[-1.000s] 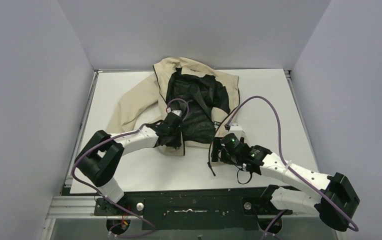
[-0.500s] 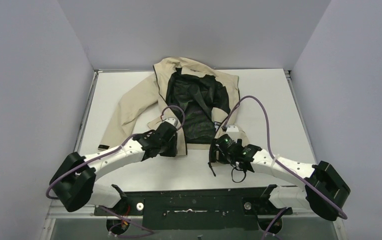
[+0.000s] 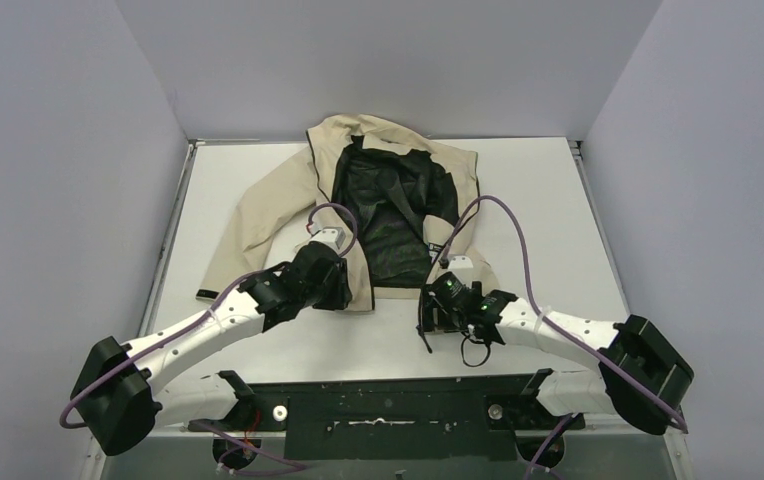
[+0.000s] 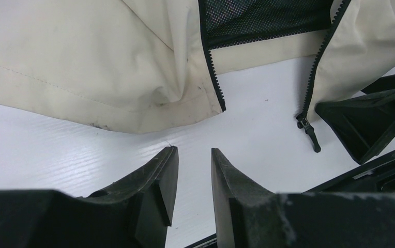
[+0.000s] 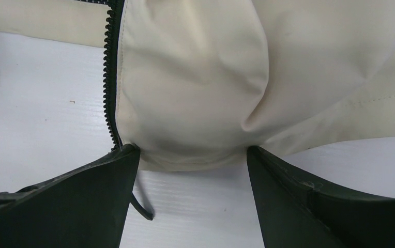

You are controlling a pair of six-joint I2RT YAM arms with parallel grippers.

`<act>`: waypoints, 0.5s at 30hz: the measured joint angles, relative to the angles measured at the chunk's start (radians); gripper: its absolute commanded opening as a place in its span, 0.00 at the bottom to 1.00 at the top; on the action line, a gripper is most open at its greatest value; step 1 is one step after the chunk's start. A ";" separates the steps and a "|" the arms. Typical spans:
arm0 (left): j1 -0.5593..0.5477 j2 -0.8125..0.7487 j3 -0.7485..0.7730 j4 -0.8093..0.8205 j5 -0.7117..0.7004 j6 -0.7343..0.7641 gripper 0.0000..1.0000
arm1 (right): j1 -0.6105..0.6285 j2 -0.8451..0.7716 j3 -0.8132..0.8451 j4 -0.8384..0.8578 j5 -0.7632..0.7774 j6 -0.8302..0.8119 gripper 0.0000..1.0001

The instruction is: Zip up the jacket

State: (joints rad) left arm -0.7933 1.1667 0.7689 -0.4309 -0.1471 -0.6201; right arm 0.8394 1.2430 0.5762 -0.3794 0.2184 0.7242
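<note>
Beige fabric jacket (image 3: 278, 205) with a black mesh lining (image 3: 393, 210) lies unzipped at the far middle of the white table (image 3: 558, 200), with its collar toward the back wall and its hem toward the arms. In the top view, the left gripper (image 3: 341, 293) sits at the hem of one front panel and the right gripper (image 3: 436, 303) at the hem of the other.

From the left wrist, the left fingers stand a narrow gap apart and hold nothing. They are over bare table just short of the hem, where the dark zipper teeth (image 4: 213, 77) end. The opposite panel's zipper ends in a small dark slider (image 4: 309, 133) lying on the table, just beside the right gripper.

From the right wrist, the right fingers are spread wide with the beige panel's bottom corner between them, unclamped. One fingertip touches the zipper edge at that corner.
</note>
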 measured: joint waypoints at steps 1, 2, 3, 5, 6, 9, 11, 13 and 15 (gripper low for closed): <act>0.000 -0.001 0.000 -0.003 0.000 0.000 0.29 | 0.000 0.006 0.000 0.000 -0.002 -0.006 0.78; 0.000 -0.002 0.000 -0.005 0.000 0.000 0.29 | 0.000 0.011 0.000 0.001 -0.005 -0.010 0.78; 0.000 -0.002 0.000 -0.007 0.000 0.000 0.29 | 0.000 0.015 0.000 0.002 -0.008 -0.013 0.78; 0.000 -0.002 0.000 -0.010 0.000 0.000 0.29 | 0.000 0.020 -0.001 0.004 -0.015 -0.022 0.78; 0.000 -0.002 0.000 -0.011 0.000 0.001 0.29 | 0.001 0.023 -0.001 0.005 -0.019 -0.027 0.78; 0.000 -0.002 0.000 -0.011 0.000 0.001 0.30 | 0.007 0.032 -0.001 0.007 -0.030 -0.040 0.79; 0.000 -0.002 0.000 -0.011 0.000 0.001 0.30 | 0.013 0.037 -0.001 0.008 -0.037 -0.048 0.79; 0.000 -0.002 0.000 -0.011 0.000 0.002 0.30 | 0.013 0.045 -0.001 0.008 -0.043 -0.058 0.80; 0.000 -0.002 0.000 -0.011 0.000 0.002 0.30 | 0.013 0.047 -0.001 0.009 -0.047 -0.062 0.81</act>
State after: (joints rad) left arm -0.7933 1.1652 0.7689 -0.4419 -0.1471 -0.6182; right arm 0.8528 1.2903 0.5755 -0.3702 0.1719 0.6624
